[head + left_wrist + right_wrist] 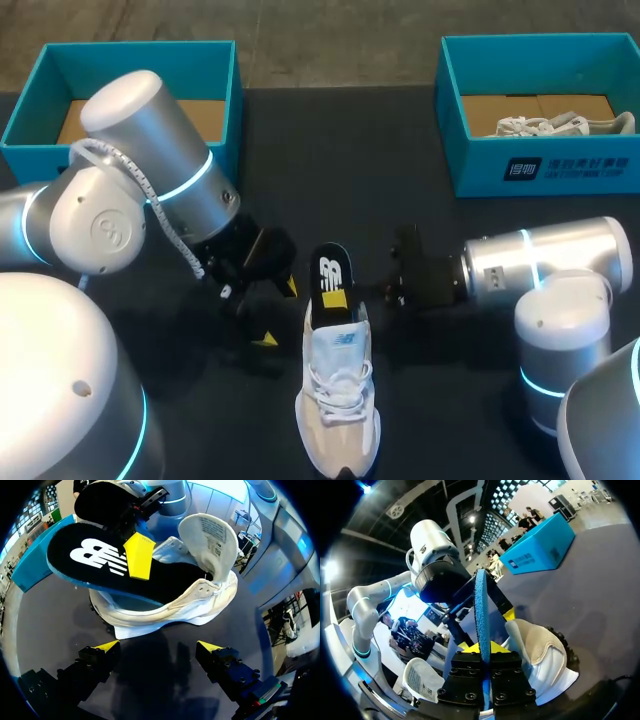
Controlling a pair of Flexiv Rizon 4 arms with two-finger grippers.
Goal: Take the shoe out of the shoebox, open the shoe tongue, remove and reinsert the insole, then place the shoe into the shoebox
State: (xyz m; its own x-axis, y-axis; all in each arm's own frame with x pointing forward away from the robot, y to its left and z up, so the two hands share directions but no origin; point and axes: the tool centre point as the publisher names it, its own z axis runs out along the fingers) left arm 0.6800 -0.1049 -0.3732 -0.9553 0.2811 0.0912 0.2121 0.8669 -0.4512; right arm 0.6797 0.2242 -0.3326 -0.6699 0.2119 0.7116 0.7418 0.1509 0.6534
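Right claw (pixel 482 647) is pinched tight on the insole (pixel 333 280), one yellow tip on each face, gripping it near mid-length. Left claw (pixel 159 647) gapes wide with nothing in it, low over the tabletop (pixel 330 170) at the shoe's 9 o'clock, just beside the heel. The shoe (pixel 337 400) sits on its sole mid-tabletop, well apart from the shoebox (pixel 140 50) up at 11 o'clock. Its tongue (pixel 207 540) is standing up and the mouth is open.

The insole is half in, half out: forefoot end down inside, heel end riding over the collar. Whichever way it goes, I'd say the trick is to move it along the shoe's own line, never sideways, so the edge doesn't snag the collar. The free claw could pin the heel so the shoe doesn't drag along.

From above, the shoe's long axis runs 12 to 6: toe at 6, toward the robot, heel at 12. The insole follows that line, free end pointing to 12 and tilted upward.
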